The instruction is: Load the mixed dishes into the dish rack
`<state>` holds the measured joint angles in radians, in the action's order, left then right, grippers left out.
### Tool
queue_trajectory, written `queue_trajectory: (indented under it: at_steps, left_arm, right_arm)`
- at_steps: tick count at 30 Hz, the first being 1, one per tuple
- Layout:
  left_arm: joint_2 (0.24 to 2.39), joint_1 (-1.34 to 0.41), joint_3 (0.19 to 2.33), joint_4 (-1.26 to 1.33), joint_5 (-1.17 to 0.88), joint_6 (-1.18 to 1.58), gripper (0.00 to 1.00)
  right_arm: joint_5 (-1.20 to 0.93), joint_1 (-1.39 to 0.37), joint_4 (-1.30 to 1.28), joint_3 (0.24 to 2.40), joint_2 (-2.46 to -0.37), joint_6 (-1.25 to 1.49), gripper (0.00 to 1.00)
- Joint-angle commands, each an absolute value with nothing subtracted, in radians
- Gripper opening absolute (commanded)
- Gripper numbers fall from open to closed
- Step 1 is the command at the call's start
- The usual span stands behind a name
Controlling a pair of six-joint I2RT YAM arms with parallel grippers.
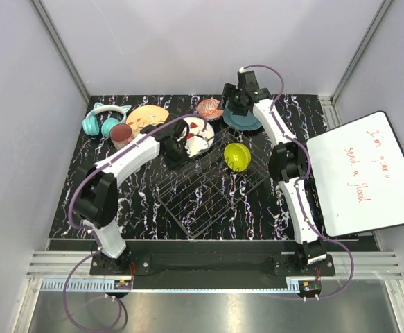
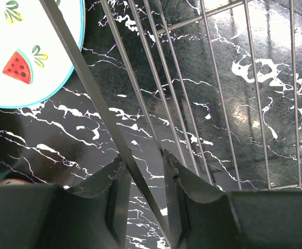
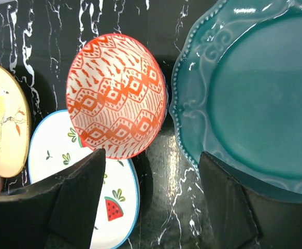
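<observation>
Left gripper is clamping the rack while the open right gripper, beyond the rack, is needing centring on the red bowl rim.

The black table with white marble veins carries a wire rack in its middle. Along the far side, from left to right, lie headphones, a mug, a tan plate, a watermelon plate, a tilted red bowl and a teal plate. A whiteboard lies over the right edge.
</observation>
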<state>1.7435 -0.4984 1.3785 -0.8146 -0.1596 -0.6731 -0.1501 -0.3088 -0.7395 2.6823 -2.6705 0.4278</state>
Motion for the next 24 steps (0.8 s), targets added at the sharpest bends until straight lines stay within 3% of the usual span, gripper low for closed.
queue_trajectory:
  at_steps: [1,24]
  left_arm:
    - [1.680,-0.491,1.382,-0.851,-0.135,-0.667,0.32]
    - [1.623,-0.489,1.405,-0.905,-0.113,-0.634,0.32]
  right_arm:
    - [-0.219,-0.314,-0.707,2.698,-2.738,0.453,0.78]
    - [-0.273,-0.316,-0.588,2.703,-2.796,0.523,0.52]
